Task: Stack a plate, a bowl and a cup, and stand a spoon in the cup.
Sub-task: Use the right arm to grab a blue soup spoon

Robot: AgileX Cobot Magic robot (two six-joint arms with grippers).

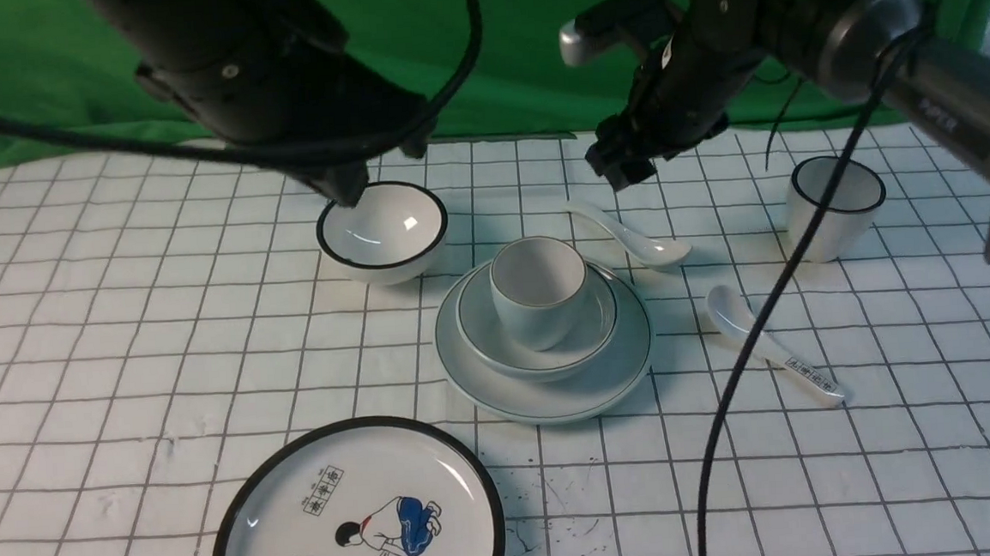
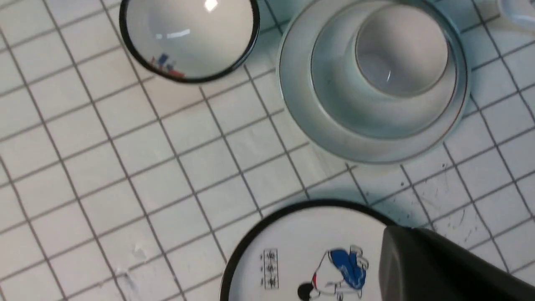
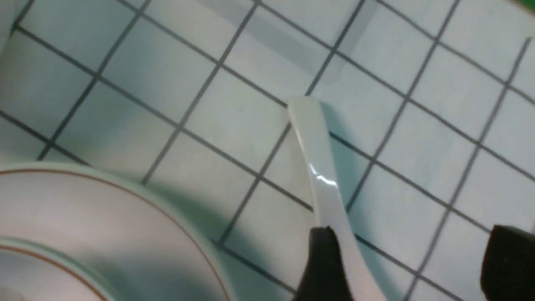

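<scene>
Hovering over spoon [image 3: 322, 175] handle, right gripper [image 3: 411, 242] gapes; left gripper [image 1: 344, 191] clenched above black-rimmed plate [image 1: 389, 233] edge.

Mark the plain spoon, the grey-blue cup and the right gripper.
plain spoon [image 1: 664, 253]: front view, on its bowl end.
grey-blue cup [image 1: 539, 320]: front view, on its near outer wall.
right gripper [image 3: 411, 251]: right wrist view, midway between the open fingertips.
</scene>
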